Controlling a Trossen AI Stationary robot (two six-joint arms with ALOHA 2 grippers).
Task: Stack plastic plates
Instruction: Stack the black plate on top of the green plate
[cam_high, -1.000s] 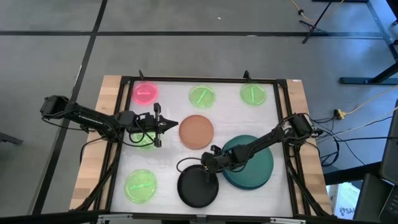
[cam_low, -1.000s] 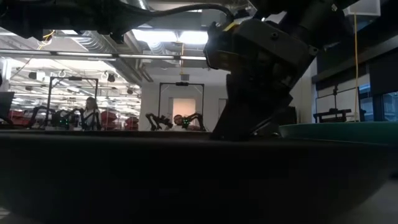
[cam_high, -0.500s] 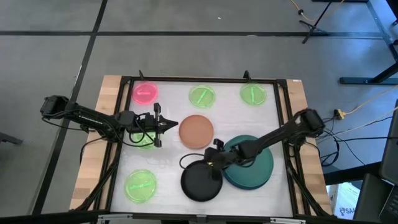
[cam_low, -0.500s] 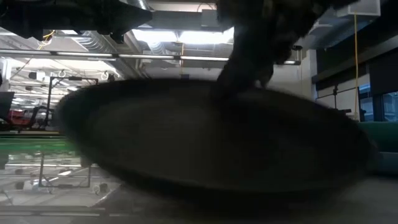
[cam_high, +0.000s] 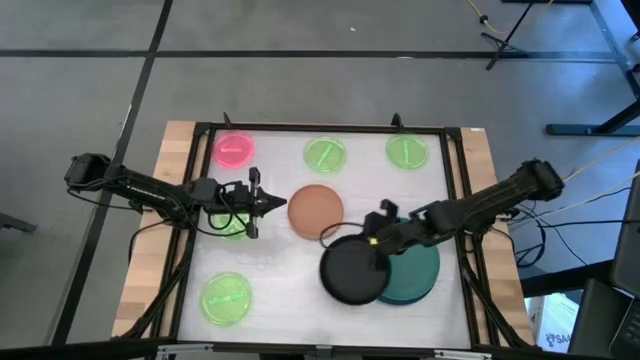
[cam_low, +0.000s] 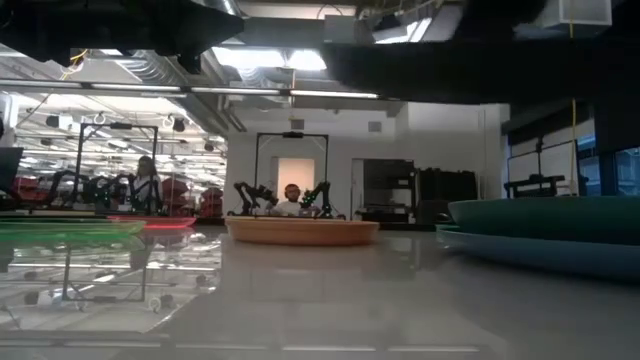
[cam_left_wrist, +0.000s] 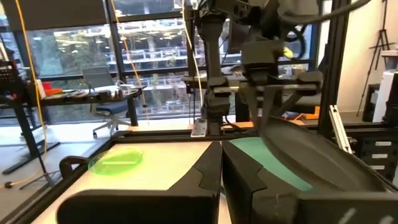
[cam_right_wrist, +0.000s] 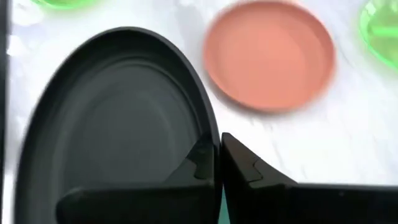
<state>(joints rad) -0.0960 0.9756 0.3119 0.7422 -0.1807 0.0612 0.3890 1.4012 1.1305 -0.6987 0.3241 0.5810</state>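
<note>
Carrying black plate (cam_high: 352, 271), right gripper (cam_high: 378, 238) jaws clamped on its rim, plate lifted off worktop (cam_high: 280, 275), partly overlapping teal plate (cam_high: 415, 272), which lies just right of jaws. Left gripper (cam_high: 262, 201) waits near orange-tan plate (cam_high: 315, 209), jaws together.

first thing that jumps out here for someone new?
The right gripper, shut on the rim of the black plate, carrying it lifted and partly over the teal-green plate at the table's right. Next, the orange-tan plate lying alone mid-table, with the left gripper hovering shut just beside it.
</note>
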